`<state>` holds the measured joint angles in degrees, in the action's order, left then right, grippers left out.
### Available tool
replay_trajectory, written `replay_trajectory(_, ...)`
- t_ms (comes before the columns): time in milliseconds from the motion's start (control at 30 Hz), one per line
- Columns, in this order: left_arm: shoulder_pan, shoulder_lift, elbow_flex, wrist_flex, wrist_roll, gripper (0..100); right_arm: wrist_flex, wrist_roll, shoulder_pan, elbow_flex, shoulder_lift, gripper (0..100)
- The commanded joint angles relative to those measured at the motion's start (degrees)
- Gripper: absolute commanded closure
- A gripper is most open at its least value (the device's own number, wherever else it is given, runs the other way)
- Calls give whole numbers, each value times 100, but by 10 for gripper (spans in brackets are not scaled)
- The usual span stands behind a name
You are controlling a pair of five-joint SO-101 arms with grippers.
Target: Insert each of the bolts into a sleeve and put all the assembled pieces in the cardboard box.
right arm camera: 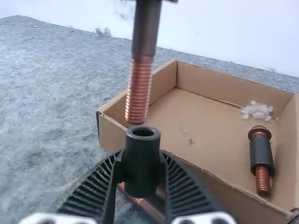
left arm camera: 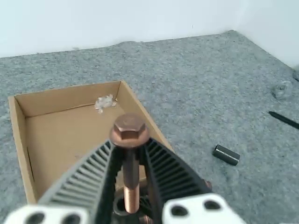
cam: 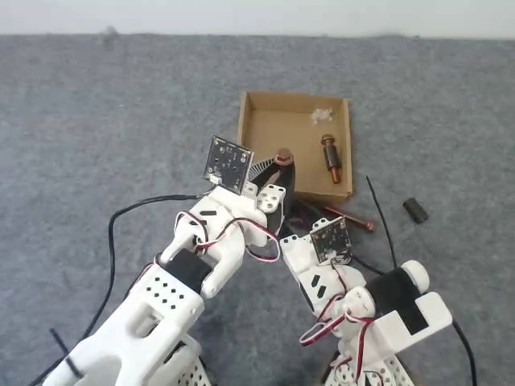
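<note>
The largest thing is the grey felt-covered table (cam: 121, 104). On it the cardboard box (cam: 273, 137) stands open, and one assembled piece (cam: 330, 157) is already laid inside, near a tuft of white fluff (cam: 323, 117). Just at the near wall of the box the two grippers are placed close together.

The left gripper (left arm camera: 130, 149) is closed around the copper bolt (left arm camera: 130, 133). The bolt is held by its shank under the hexagonal head, with the thread pointing down. The right gripper (right arm camera: 141, 163) is clamped on a black sleeve (right arm camera: 141, 151), which is kept upright with its bore facing up. In the right wrist view the threaded end is seen just above the bore, apart from it and nearly in line, though the bolt seems to lean a little. The insertion is therefore judged as not yet begun.

For a good insertion, the lean should be corrected and the thread centred over the bore before any descent is made, since a tilted thread is likely to be caught on the rim. The descent should be made slowly. The sleeve should be gripped firmly, so that it is not pushed down out of the fingers.

A second bolt (cam: 352, 217) and a second sleeve (cam: 415, 210) are left on the table beside the box, apart from each other.

No label, brand or writing that can be read is found on the box or the parts. The marks on the camera boards (cam: 228, 163) are too small to be read.
</note>
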<state>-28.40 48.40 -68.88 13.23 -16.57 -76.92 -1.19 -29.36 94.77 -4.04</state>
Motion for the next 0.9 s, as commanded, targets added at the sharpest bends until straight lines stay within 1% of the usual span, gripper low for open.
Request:
replay_trajectory(0, -18, -26, 189, -26, -44, 989, 13, 9, 119, 123, 13, 992)
replay_trajectory(167, 26, -26, 180, -202, -70, 989, 13, 9, 119, 123, 13, 992)
replay_trajectory(400, 44, -35, 180, -229, -79, 989, 13, 9, 127, 132, 13, 992)
replay_trajectory(600, 211, -35, 224, -229, -475, 989, 13, 9, 127, 123, 13, 992)
replay_trajectory(867, 211, -35, 251, -325, -492, 989, 13, 9, 127, 114, 13, 992)
